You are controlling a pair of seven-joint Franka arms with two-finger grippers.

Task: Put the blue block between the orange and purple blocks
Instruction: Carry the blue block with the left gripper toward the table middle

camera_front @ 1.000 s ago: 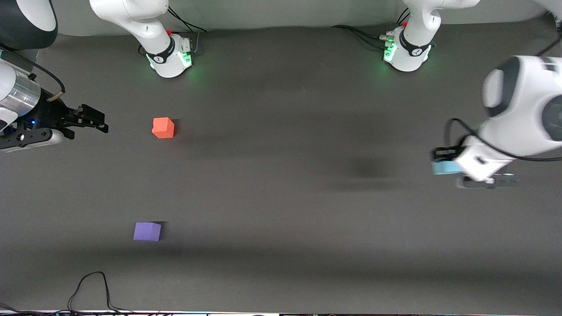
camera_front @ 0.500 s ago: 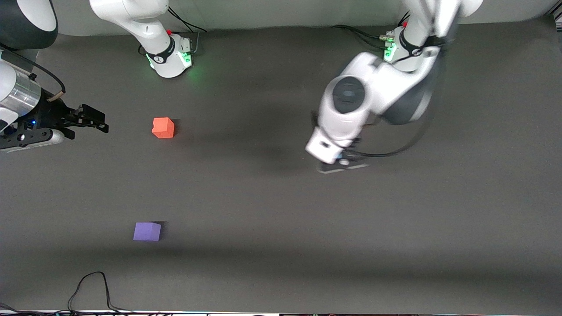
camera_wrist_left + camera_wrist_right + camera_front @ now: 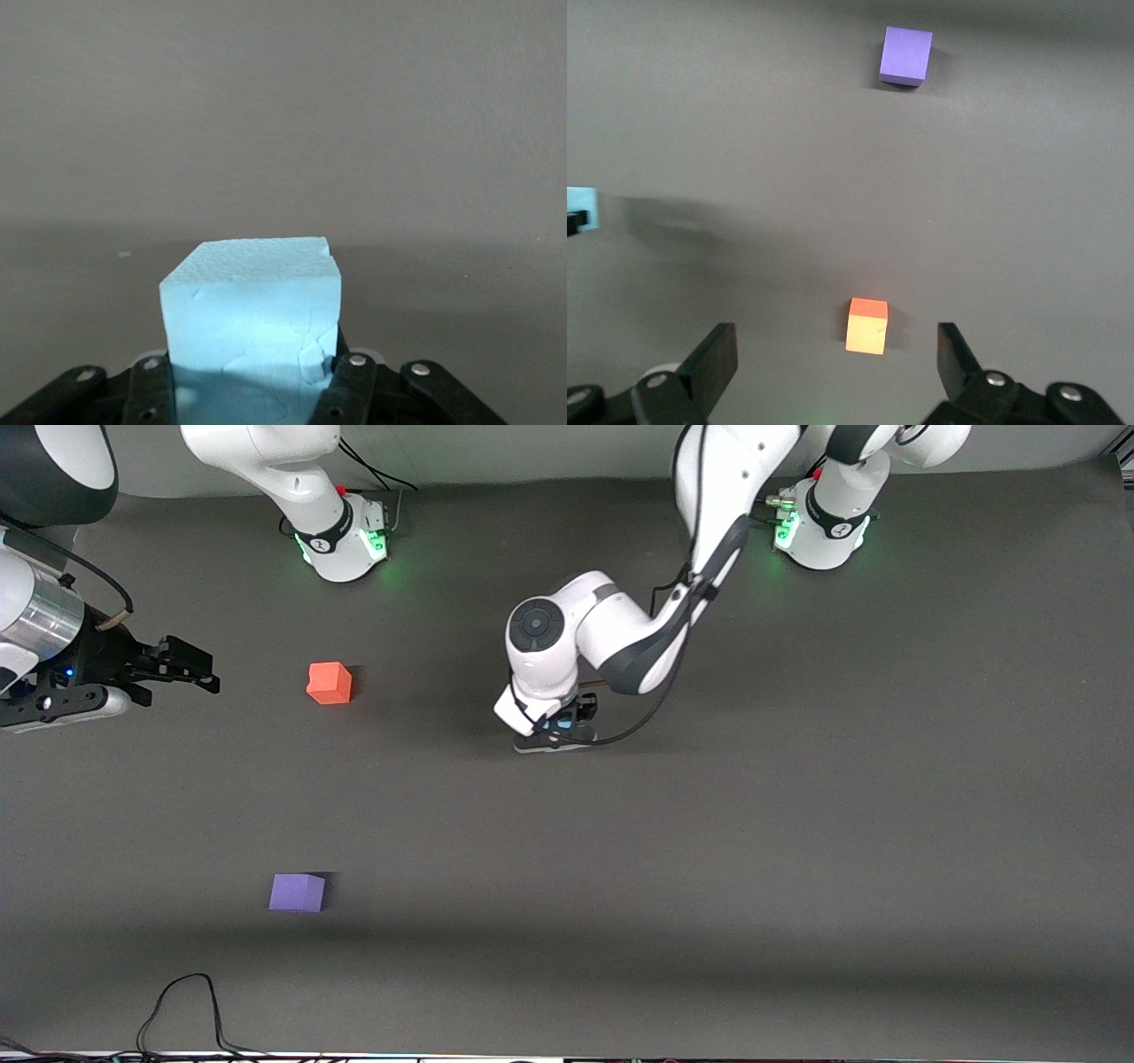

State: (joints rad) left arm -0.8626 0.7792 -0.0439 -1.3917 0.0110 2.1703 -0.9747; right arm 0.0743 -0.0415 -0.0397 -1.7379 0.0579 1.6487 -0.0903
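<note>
The dark grey table (image 3: 797,868) fills nearly the whole front view. The left arm (image 3: 620,633) reaches down from its base at the upper right of that frame, elbow bent, its wrist pointing straight down near the frame's middle. The right arm (image 3: 35,629) waits at the left edge, its hand pointing nearly straight down.

The left tool (image 3: 560,731) hangs over the middle of the table, its fingers (image 3: 350,390) clamped on the blue block (image 3: 252,332), which in the front view shows only as a sliver under the wrist. The right tool (image 3: 182,666) sits at the left of the front view, over the table beside the orange block (image 3: 330,683); its fingers (image 3: 713,363) are spread wide apart with nothing between them.

The orange block sits at the centre-left of the front view, and the purple block (image 3: 297,892) at the lower left, nearer the camera. The two are well apart.
</note>
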